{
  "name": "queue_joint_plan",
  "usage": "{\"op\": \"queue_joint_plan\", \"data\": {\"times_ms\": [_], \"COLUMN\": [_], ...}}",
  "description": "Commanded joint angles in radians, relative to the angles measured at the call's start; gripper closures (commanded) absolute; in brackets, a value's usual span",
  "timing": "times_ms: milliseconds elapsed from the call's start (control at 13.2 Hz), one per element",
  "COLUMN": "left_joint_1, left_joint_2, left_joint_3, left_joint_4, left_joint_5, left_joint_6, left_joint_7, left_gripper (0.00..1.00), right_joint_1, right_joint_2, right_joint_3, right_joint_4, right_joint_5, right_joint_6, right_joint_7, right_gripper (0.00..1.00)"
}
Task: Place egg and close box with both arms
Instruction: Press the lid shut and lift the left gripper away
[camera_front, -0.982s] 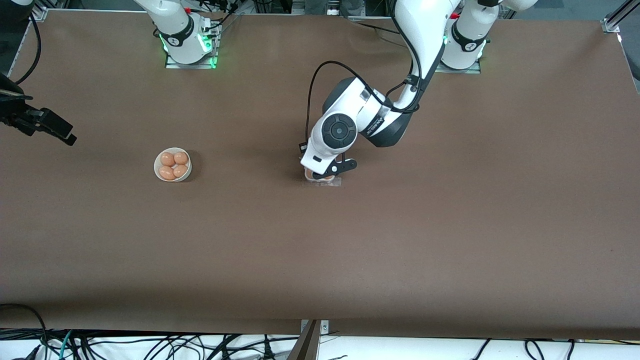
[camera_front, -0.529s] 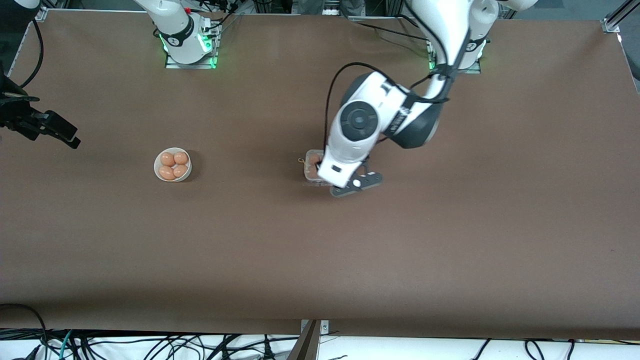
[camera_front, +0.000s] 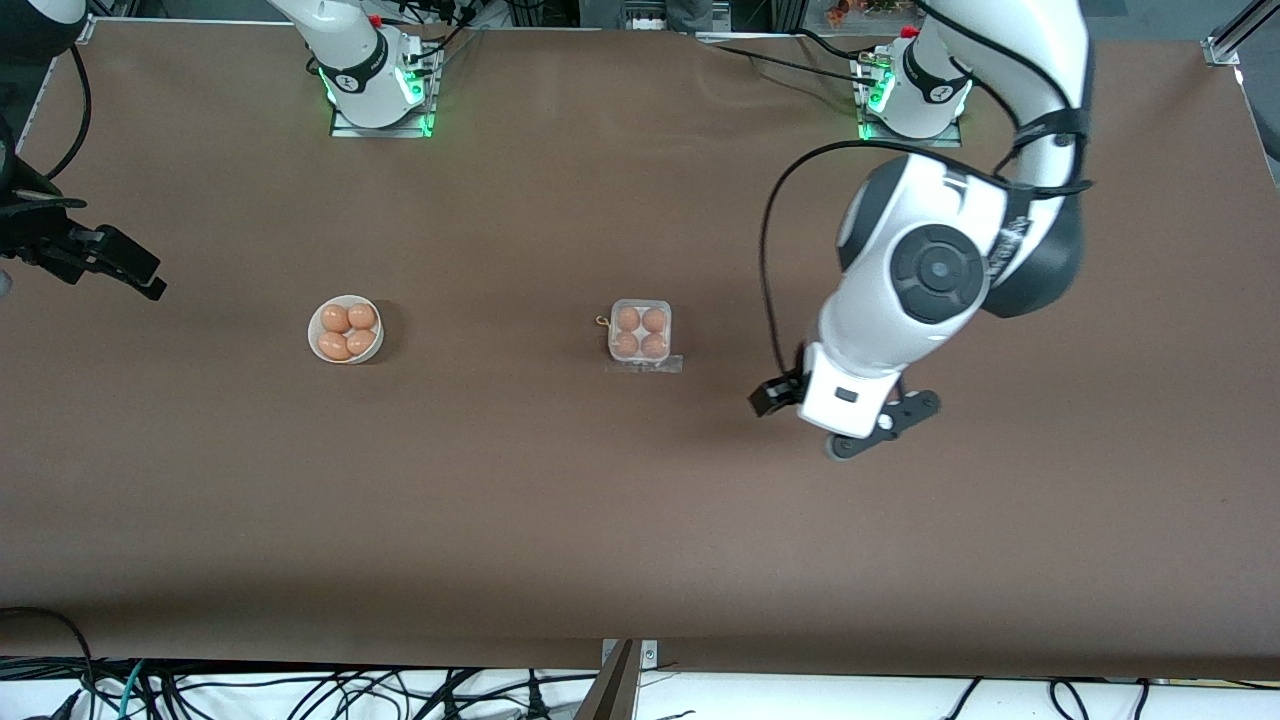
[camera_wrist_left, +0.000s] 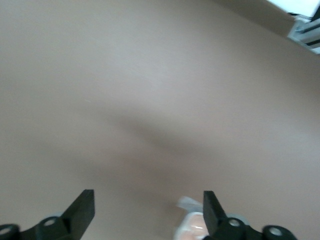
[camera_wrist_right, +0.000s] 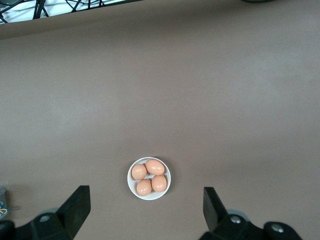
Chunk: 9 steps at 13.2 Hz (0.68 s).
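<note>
The left wrist view shows only a cut-off corner of the egg carton (camera_wrist_left: 192, 227). The carton (camera_front: 640, 333) sits mid-bench holding four eggs (camera_front: 627, 319), lid down, bare bench all round. The left gripper (camera_front: 880, 428), fingers spread and empty, has swung off the carton toward the left arm's end. The right gripper (camera_front: 95, 262) waits open at the bench's end edge, viewing the bowl (camera_wrist_right: 149, 178) of eggs.

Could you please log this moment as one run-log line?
box: shut, four eggs | left gripper: open, over bare table | right gripper: open, waiting | bowl: four eggs
</note>
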Motion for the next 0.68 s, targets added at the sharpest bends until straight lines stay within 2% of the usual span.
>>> {"op": "queue_joint_plan", "data": {"times_ms": [0,227,453,604], "left_joint_1": [0.077,0.168,0.316,0.358], "left_joint_2": [-0.073,-0.185,-0.318,-0.406], "left_joint_3": [-0.007,-0.019,-0.154,-0.162], "left_joint_4": [0.007,-0.088,-0.218,-0.328], "left_joint_5": [0.070,0.120,0.252,0.276], "left_joint_6": [-0.062,-0.069,-0.068,-0.059], "left_joint_7": [0.150,0.325,0.428,0.511], "left_gripper": [0.01,0.00,0.00,0.00], "right_joint_1": [-0.002,-0.002,-0.002,-0.002], "right_joint_2": [-0.008,-0.008,-0.008,-0.008], "right_joint_3": [0.003,0.003,0.003,0.003], "right_joint_4": [-0.003,-0.003,-0.005,-0.005], "right_joint_5": [0.010,0.010,0.010,0.010], "right_joint_6": [-0.002,-0.002,-0.003,-0.003], "right_joint_7": [-0.012,-0.012,-0.012,-0.012], "right_gripper": [0.00,0.00,0.00,0.00]}}
